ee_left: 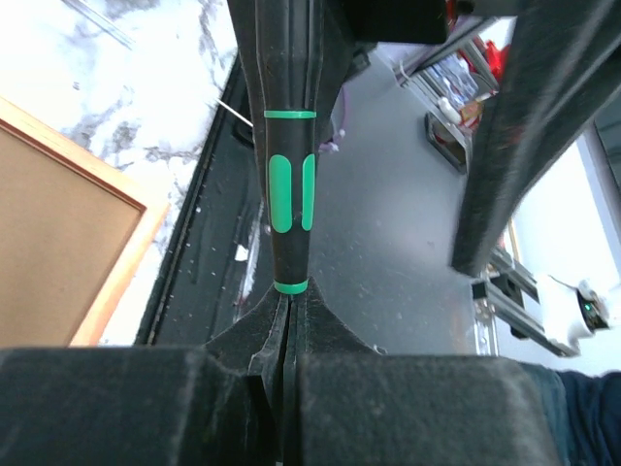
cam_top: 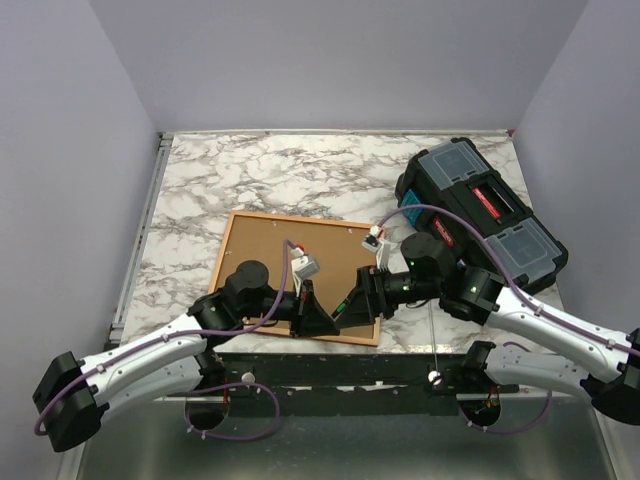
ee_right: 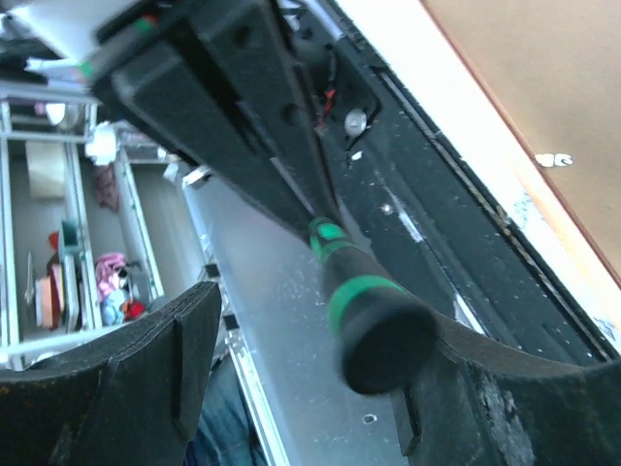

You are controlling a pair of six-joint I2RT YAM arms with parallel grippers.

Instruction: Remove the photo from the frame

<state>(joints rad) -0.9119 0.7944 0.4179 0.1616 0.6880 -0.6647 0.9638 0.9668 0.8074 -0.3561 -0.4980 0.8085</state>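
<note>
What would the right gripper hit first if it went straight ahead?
Probably the screwdriver, its handle end between the open fingers of the right gripper; just behind, the left gripper clamps it.

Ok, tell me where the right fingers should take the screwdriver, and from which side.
Grip the screwdriver by its thick black handle near the round butt, fingers either side, coming from the right: that end points free at the right gripper, while the left gripper is shut on the narrow end.
</note>
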